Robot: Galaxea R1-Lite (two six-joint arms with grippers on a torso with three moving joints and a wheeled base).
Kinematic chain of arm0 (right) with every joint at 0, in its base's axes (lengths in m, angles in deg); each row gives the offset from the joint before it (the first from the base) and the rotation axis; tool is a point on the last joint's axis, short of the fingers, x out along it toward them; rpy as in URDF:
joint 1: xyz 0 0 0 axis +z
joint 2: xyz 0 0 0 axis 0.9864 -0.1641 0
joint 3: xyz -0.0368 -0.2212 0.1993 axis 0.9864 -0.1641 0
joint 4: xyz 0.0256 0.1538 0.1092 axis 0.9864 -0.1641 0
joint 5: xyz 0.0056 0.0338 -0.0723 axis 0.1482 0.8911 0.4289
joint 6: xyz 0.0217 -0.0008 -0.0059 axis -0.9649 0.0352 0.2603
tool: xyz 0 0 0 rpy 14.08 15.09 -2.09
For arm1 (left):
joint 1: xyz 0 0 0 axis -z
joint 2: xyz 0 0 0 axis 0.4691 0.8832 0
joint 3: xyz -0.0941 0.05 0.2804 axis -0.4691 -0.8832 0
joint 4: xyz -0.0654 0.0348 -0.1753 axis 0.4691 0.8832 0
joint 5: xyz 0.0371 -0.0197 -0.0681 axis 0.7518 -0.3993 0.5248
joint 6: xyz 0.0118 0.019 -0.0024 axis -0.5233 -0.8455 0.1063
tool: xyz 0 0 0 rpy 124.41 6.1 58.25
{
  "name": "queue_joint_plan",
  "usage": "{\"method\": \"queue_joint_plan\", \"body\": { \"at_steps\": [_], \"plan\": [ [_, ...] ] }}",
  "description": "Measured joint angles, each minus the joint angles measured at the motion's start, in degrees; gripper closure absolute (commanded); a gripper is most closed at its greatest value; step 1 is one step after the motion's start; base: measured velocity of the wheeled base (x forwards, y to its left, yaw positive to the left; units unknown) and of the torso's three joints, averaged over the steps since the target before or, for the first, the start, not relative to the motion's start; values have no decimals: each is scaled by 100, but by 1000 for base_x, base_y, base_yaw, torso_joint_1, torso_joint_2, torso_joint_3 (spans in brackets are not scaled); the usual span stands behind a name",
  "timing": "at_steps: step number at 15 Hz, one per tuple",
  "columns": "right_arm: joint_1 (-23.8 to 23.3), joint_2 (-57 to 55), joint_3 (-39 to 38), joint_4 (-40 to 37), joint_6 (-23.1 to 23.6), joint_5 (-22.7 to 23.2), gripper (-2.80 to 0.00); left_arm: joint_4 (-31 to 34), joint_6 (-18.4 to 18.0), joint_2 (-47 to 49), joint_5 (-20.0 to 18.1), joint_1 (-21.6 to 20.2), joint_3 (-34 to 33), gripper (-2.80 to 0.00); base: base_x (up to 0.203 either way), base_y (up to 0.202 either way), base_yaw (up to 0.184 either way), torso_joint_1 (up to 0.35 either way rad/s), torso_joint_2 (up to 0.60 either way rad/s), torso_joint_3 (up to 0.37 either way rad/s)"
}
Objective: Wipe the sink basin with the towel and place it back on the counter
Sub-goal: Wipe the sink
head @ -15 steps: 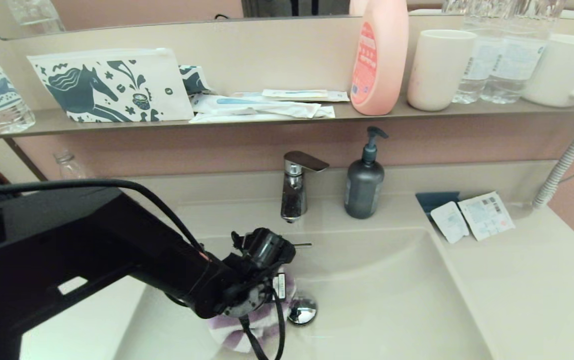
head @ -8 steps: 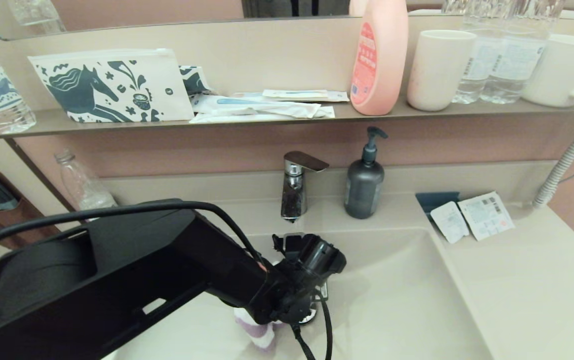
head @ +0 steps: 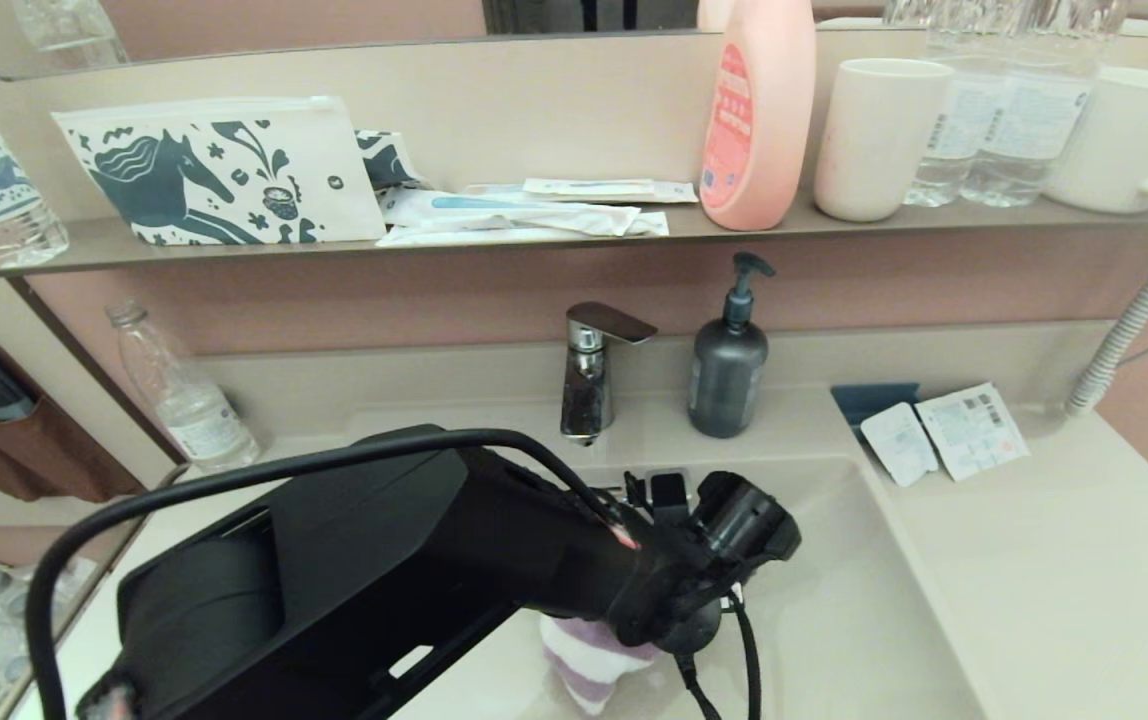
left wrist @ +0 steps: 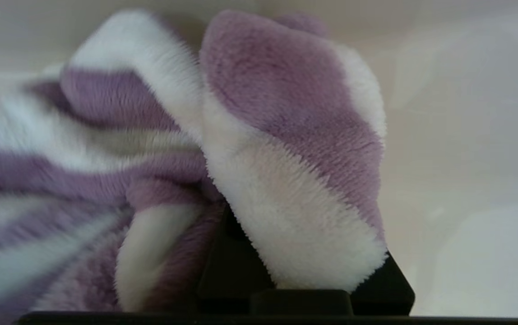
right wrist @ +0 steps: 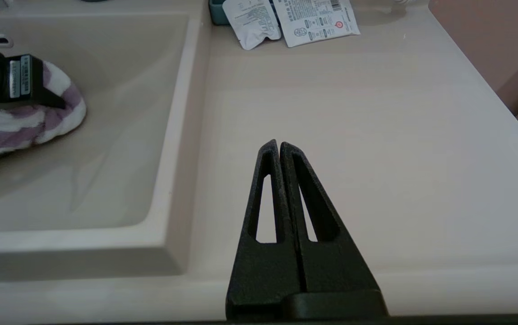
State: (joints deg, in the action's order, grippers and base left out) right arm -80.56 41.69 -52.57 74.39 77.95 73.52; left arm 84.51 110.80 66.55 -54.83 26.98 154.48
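The purple and white striped towel [head: 584, 672] lies bunched on the floor of the beige sink basin [head: 834, 620], under my left arm's wrist [head: 724, 540]. In the left wrist view the towel [left wrist: 259, 149] covers the left and middle of the frame, and my left gripper [left wrist: 241, 253] is shut on its folds, fingertips buried in the pile. The right wrist view shows the towel [right wrist: 24, 124] pressed against the basin [right wrist: 119, 135] floor. The chrome drain plug is hidden behind the arm. My right gripper [right wrist: 279, 145] is shut and empty above the counter [right wrist: 353, 113] to the right of the basin.
A faucet [head: 589, 380] and a grey soap dispenser [head: 729, 365] stand behind the basin. Two sachets [head: 944, 435] lie on the right counter [head: 1064, 580]. A clear bottle [head: 184, 395] stands at the back left. The shelf [head: 694, 225] above carries a horse-print pouch [head: 224, 170], a pink bottle [head: 759, 120] and cups.
My left arm has swept to the right across the basin floor, dragging the towel with it. The drain plug, seen beside the towel a second ago, is now covered by the arm.
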Motion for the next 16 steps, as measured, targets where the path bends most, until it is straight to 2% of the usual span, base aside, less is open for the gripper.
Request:
{"method": "queue_joint_plan", "body": {
  "at_steps": [3, 6, 8, 10, 12, 16],
  "plan": [
    [0, 0, 0, 0, -2, 1, 0, 797, 449, 67, -19, 342, 559, 0, 0, 0, 0, 0, 0, 0],
    [0, 0, 0, 0, 0, 2, 0, 1663, 922, 78, -169, 588, 671, 0, 0, 0, 0, 0, 0, 0],
    [0, 0, 0, 0, -2, 3, 0, 2179, 1252, 41, -399, 659, 653, 0, 0, 0, 0, 0, 0, 0],
    [0, 0, 0, 0, 0, 2, 0, 2509, 1417, -59, -684, 730, 392, 0, 0, 0, 0, 0, 0, 0],
    [0, 0, 0, 0, -1, 2, 0, 2523, 1454, -208, -826, 750, -47, 0, 0, 0, 0, 0, 0, 0],
    [0, 0, 0, 0, 0, 2, 0, 2022, 1344, -616, -1001, 632, -1313, 0, 0, 0, 0, 0, 0, 0]
  ]
}}
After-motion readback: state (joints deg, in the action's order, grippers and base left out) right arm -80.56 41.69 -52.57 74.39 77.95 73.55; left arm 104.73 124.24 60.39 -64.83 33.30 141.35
